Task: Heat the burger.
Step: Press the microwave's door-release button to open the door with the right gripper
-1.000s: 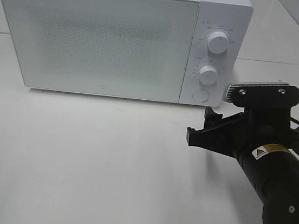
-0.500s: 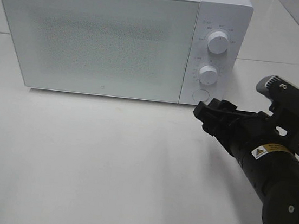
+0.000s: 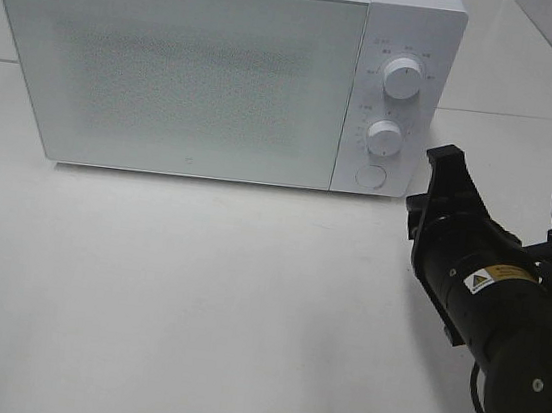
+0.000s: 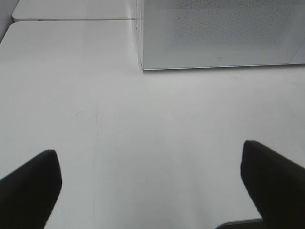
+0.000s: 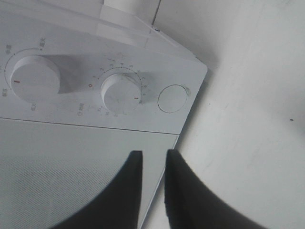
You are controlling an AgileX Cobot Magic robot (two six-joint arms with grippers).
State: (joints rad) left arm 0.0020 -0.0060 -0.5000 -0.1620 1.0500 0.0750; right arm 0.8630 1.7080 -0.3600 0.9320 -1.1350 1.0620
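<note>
Ok, status, left to right.

Left gripper (image 4: 147, 148): seen only in its own wrist view. Jaws spread wide, nothing between them, just bare white table (image 4: 119, 143) underneath. Dark fingers (image 4: 33, 186) sit at the frame's two lower corners. The microwave's near bottom corner is ahead of it, well apart.

Microwave (image 3: 201, 76): white, at the back of the table. Door (image 3: 172, 68) is closed flush, with a speckled grey window. I can't see through it.

Burger: not visible in any view, so I can't tell where it sits.

Control panel (image 3: 394, 110): right of the door. Upper knob (image 3: 403, 79), lower knob (image 3: 385, 137) and round button (image 3: 370, 176) are stacked top to bottom. The right wrist view shows a dark pointer mark on each knob.

Right gripper (image 5: 152, 153): just right of the microwave's lower front corner, tips angled up toward the panel. It is near the round button but apart from it, with no contact visible. Jaws are drawn almost together with only a thin slit left, pinching nothing. Its fingers (image 5: 131, 186) overlap the door's edge in the wrist view.

Right arm (image 3: 506, 346): black, running off to the lower right, with a yellow warning label (image 3: 481, 280) on the wrist.
</note>
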